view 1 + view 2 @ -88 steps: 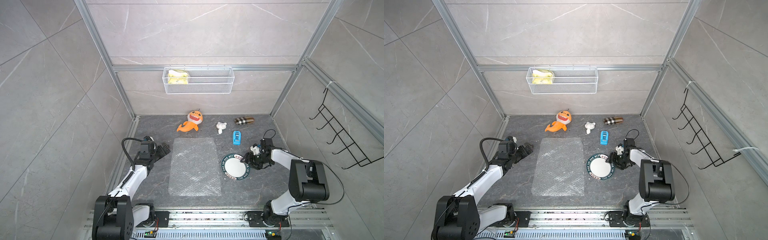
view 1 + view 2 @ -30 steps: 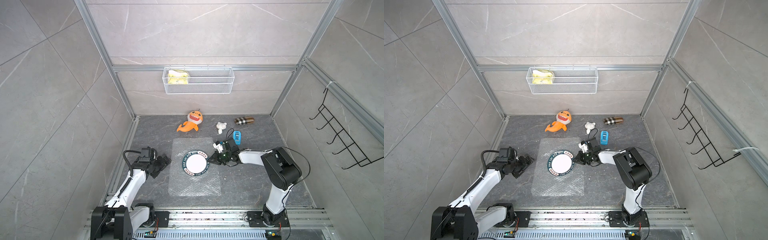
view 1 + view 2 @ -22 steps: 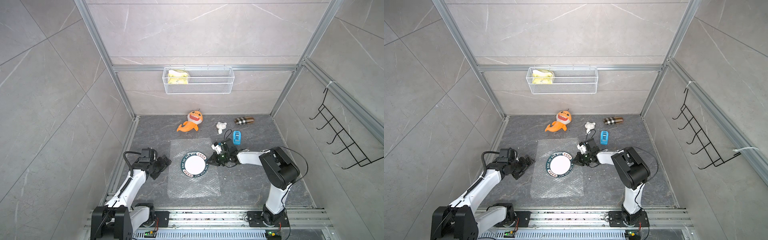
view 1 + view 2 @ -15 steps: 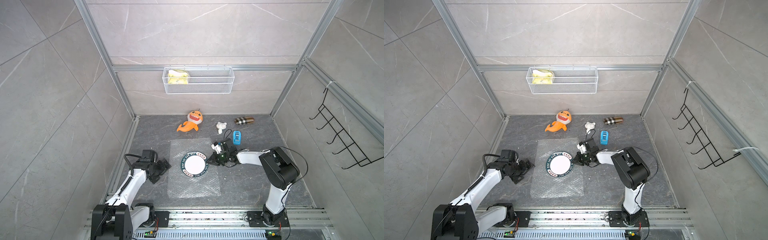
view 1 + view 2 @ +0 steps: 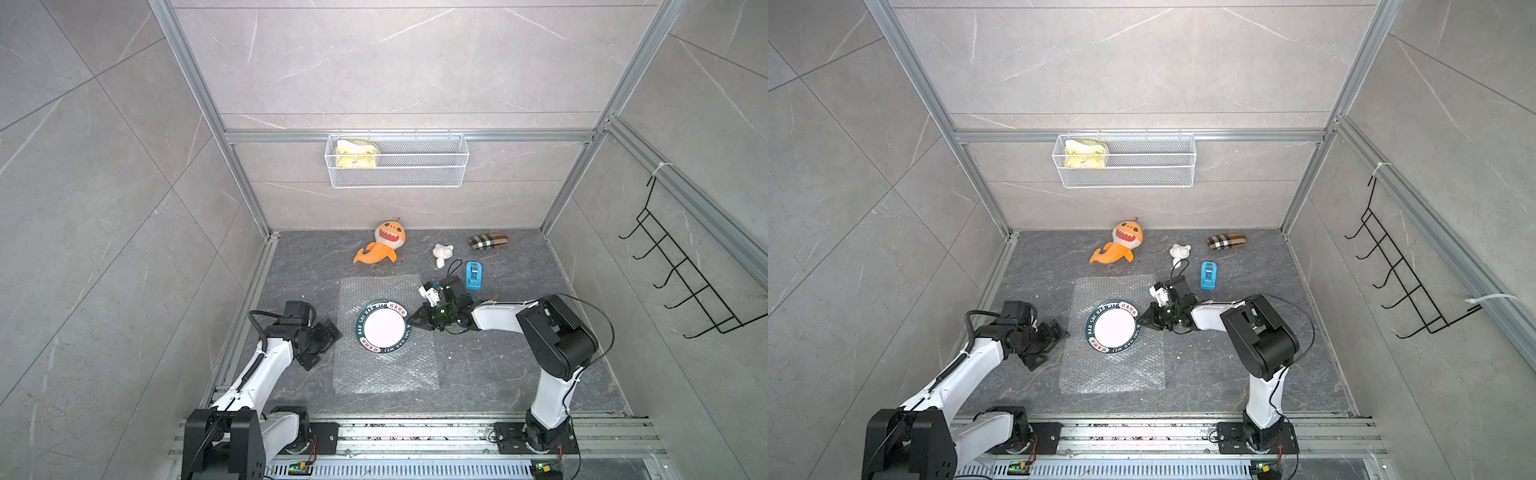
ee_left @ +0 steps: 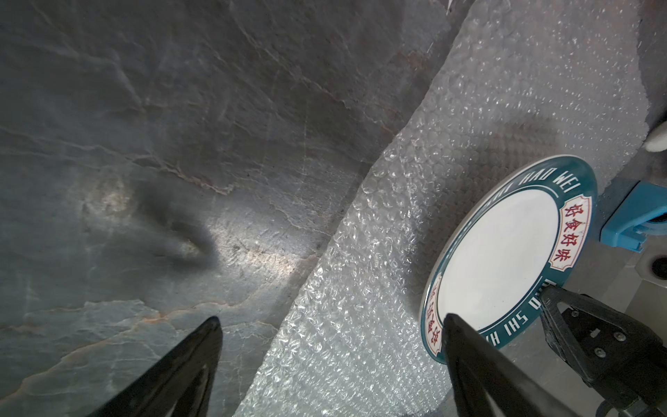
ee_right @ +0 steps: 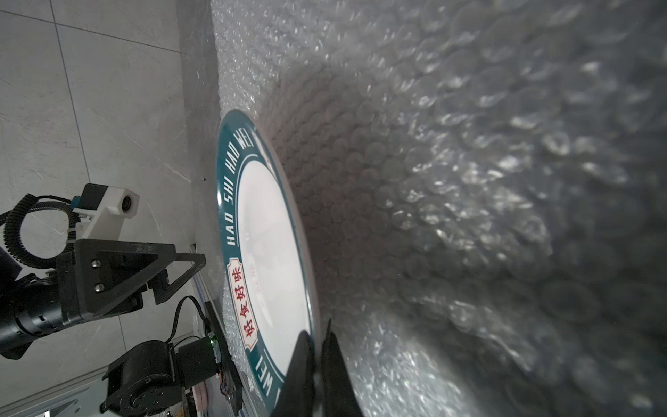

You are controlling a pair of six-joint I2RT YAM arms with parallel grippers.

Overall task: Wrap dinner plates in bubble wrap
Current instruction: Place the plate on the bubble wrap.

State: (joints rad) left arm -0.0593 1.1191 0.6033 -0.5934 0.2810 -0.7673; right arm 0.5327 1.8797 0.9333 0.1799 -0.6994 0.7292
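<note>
Looking down, both top views showed the whole rectangular bubble wrap (image 5: 386,372) spread flat on the dark, veined stone tabletop (image 5: 498,374). The dinner plate (image 5: 382,327) sat on the wrap's middle, somewhat nearer its far edge. Those views showed the grip from afar, and the right wrist camera showed it. The right gripper (image 7: 317,330) had its 2 black fingers pressed almost together, pinching the plate's rim on the side facing the right arm.

The left wrist camera showed the left gripper (image 6: 330,319) spread wide and holding nothing, with bare stone and the wrap's edge between its 2 pointed fingers. In a top view it sat just beside the sheet's left edge (image 5: 1050,347), apart from the plate.

Only the close views gave the plate's detail. It was round and glossy, with a white centre and a dark teal band carrying white letters "HAO WEI" and cream panels of red characters. The wrap was clear plastic packed with small round bubbles that glinted, and the plate's shadow fell across it. Whether the plate lay fully flat could not be told.
</note>
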